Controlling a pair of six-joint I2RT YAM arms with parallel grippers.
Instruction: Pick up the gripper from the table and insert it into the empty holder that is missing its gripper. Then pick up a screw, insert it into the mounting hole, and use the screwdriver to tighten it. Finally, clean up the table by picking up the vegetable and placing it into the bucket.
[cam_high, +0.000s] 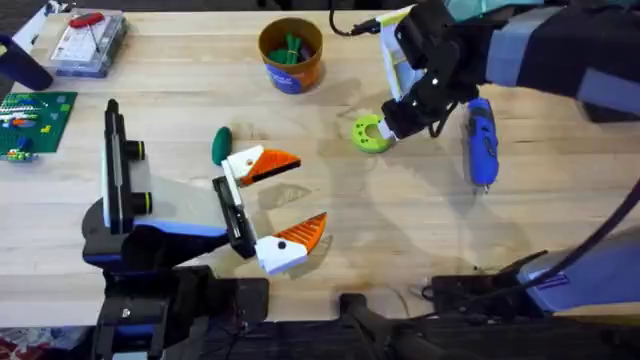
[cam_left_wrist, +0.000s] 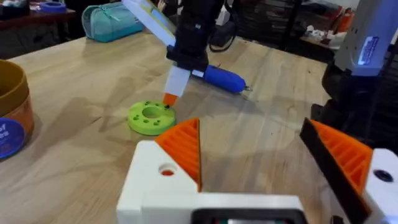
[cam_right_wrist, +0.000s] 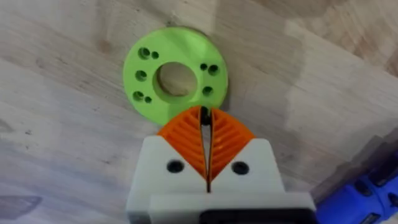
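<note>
Right gripper (cam_right_wrist: 205, 118) pinched over the lime-green disc (cam_right_wrist: 175, 74)

Its orange pads (cam_right_wrist: 229, 135) are pressed together, a tiny dark thing between their tips, too small to tell, at the disc's rim. The blue screwdriver (cam_high: 481, 140) lies just beside the disc. The left gripper (cam_left_wrist: 261, 155) stands wide apart, empty, near it. The bucket (cam_high: 290, 52) sits beyond the disc; the dark green vegetable (cam_high: 221, 145) lies well apart, by an orange-tipped finger (cam_high: 262, 164).

Table (cam_high: 400, 220) is pale wood, grain visible, kinda satiny. The lime-green disc (cam_right_wrist: 175, 73) looks like matt printed plastic with small holes. Right gripper (cam_right_wrist: 206, 126) at the disc's edge has ribbed orange pads (cam_right_wrist: 230, 134) on smooth white plastic. Blue screwdriver (cam_high: 482, 140) beside the disc looks glossy plastic.
</note>
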